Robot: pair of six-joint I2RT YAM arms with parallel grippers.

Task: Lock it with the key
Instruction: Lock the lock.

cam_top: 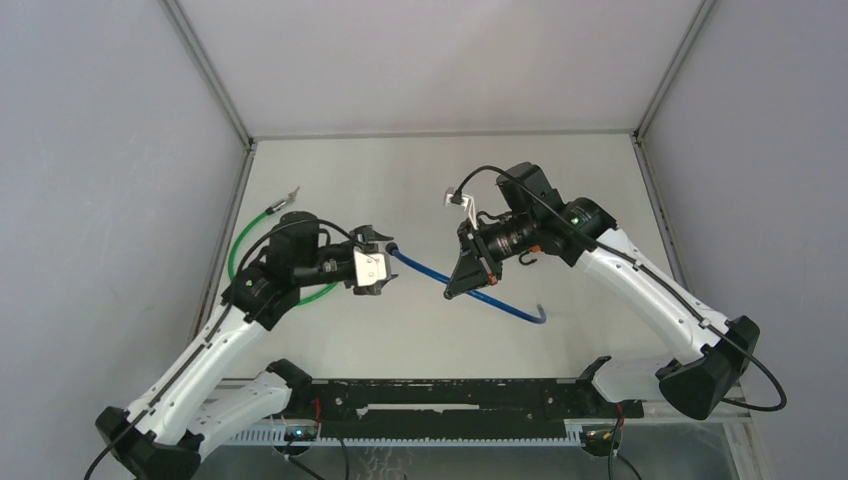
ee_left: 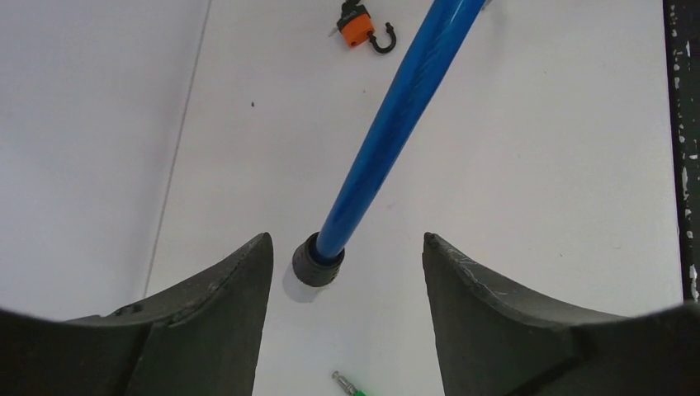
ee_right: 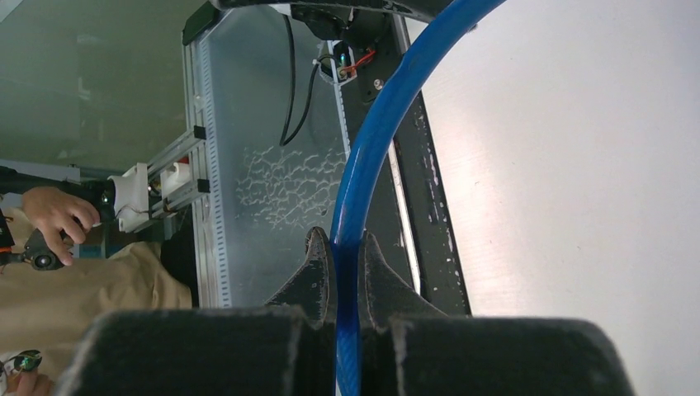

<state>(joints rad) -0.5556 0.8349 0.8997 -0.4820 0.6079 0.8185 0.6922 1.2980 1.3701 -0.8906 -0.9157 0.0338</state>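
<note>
A blue cable (cam_top: 440,275) runs across the middle of the table, lifted by my right gripper (cam_top: 452,293). In the right wrist view the right gripper (ee_right: 347,244) is shut on the blue cable (ee_right: 371,140), which passes between its fingers. The cable's black end cap (ee_left: 317,262) hangs between the fingers of my left gripper (ee_left: 347,247), which stands open and touches nothing. From above, the left gripper (cam_top: 384,256) sits just left of that end (cam_top: 392,247). An orange padlock (ee_left: 357,25) with an open black shackle lies farther off. A key shows in the silver lock end of the green cable, at the back left of the table.
A green cable (cam_top: 243,247) loops on the table by the left arm, its metal tip (ee_left: 345,381) just below the left fingers. The black rail (cam_top: 450,400) runs along the near edge. Grey walls enclose the left, right and back.
</note>
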